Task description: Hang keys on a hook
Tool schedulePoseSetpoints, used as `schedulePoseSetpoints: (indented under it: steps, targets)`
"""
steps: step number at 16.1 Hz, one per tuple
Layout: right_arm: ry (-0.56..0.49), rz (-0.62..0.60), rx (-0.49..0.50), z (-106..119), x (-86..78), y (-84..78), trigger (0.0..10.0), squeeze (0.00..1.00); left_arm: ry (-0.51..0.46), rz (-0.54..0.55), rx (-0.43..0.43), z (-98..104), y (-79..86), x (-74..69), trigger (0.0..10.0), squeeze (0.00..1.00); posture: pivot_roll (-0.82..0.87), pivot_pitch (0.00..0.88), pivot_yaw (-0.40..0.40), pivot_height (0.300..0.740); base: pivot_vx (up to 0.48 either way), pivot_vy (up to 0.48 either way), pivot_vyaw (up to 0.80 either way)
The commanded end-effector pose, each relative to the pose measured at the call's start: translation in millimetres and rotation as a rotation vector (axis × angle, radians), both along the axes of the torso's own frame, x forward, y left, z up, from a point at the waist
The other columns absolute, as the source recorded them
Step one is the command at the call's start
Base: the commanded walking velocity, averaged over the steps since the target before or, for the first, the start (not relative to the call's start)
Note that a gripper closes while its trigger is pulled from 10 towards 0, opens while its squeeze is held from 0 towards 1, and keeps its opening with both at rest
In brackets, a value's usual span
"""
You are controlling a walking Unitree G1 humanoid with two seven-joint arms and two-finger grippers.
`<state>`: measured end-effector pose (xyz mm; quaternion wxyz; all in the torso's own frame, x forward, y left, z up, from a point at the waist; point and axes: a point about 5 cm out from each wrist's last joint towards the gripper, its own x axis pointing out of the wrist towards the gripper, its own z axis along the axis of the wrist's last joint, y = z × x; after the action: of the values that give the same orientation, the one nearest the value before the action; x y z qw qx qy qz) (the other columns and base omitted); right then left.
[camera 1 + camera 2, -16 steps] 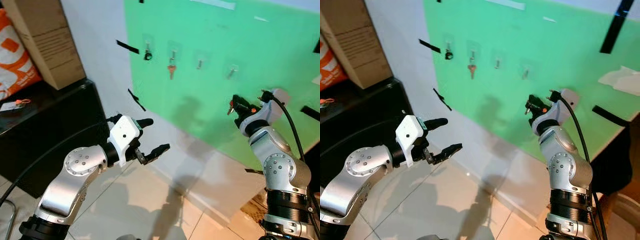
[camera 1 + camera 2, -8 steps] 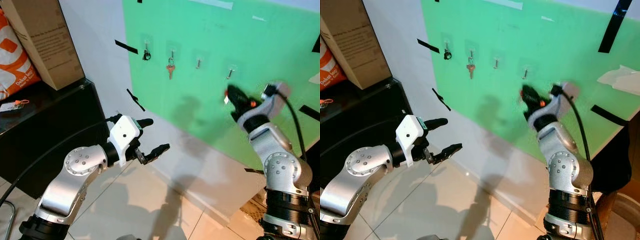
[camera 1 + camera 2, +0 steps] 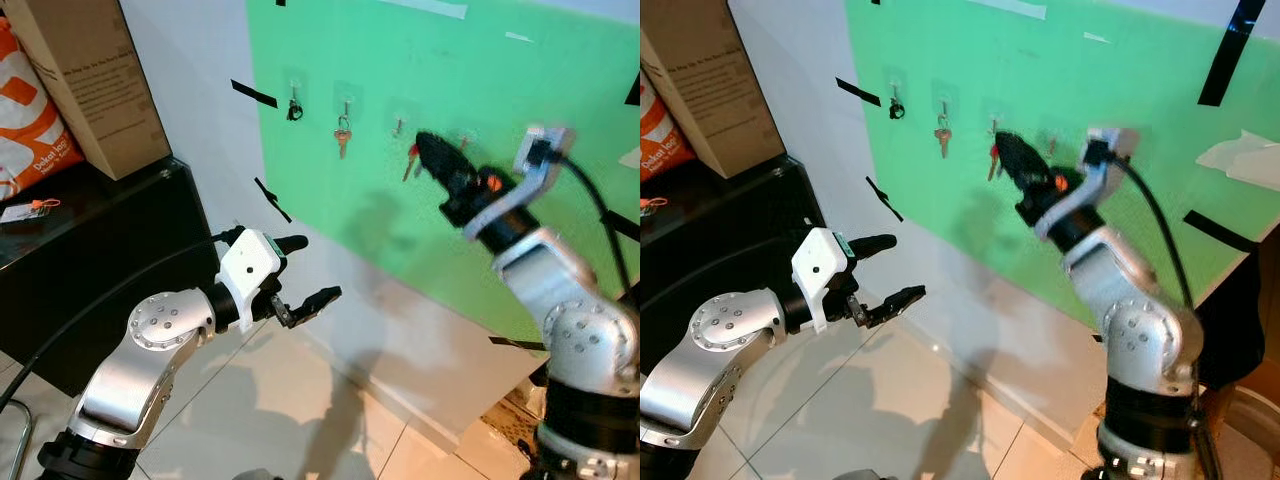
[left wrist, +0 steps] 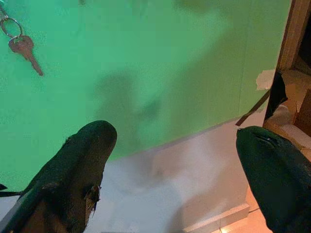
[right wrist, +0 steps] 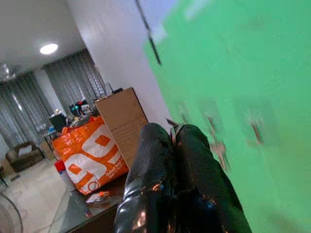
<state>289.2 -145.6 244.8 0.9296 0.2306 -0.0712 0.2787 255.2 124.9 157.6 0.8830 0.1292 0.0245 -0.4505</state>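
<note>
Right gripper [image 3: 424,150] pinched the keys [image 3: 411,163], just off an empty hook [image 3: 398,126]; ring should drop squarely over it. Left gripper [image 3: 310,270] idle, fingers spread.

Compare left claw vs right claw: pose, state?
The left claw hangs low in front of the white wall, fingers spread, empty. The right claw is raised to the green board near the hooks, fingers pressed together on a key with a red part. Shared: two long black fingers on silver arms.
</note>
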Motion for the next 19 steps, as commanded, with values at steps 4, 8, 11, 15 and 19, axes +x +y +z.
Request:
schedulePoseSetpoints:
  steps: [4, 8, 11, 15, 19]
  targets:
    - [-0.070, -0.011, -0.218, 20.0, -4.6, 9.7, 10.0, 0.00, -0.015, -0.005, -0.004, 6.1, 0.6, -0.8, 10.0, 0.00, -0.05, 0.000, 0.016, 0.740, 0.000, 0.000, 0.00]
    - [-0.125, -0.055, -0.311, 34.4, -8.3, 18.9, 10.0, 0.00, -0.011, -0.010, 0.000, 6.7, 1.4, -0.4, 10.0, 0.00, -0.05, 0.000, 0.021, 0.740, 0.000, 0.000, 0.00]
    - [-0.119, -0.053, -0.324, 32.7, -9.8, 20.8, 10.0, 0.00, -0.011, -0.018, -0.001, 6.4, -0.9, -0.6, 10.0, 0.00, -0.05, 0.000, 0.020, 0.740, 0.000, 0.000, 0.00]
    - [0.050, -0.135, -0.599, -7.9, -0.4, 10.3, 10.0, 0.00, -0.011, -0.021, 0.010, 5.5, 0.2, -0.9, 10.0, 0.00, -0.05, 0.000, 0.014, 0.740, 0.000, 0.000, 0.00]
    - [0.186, -0.059, -0.605, -46.5, -8.0, 8.6, 10.0, 0.00, -0.011, -0.020, 0.013, 4.0, 0.5, -2.6, 10.0, 0.00, -0.06, 0.000, 0.009, 0.740, 0.000, 0.000, 0.00]
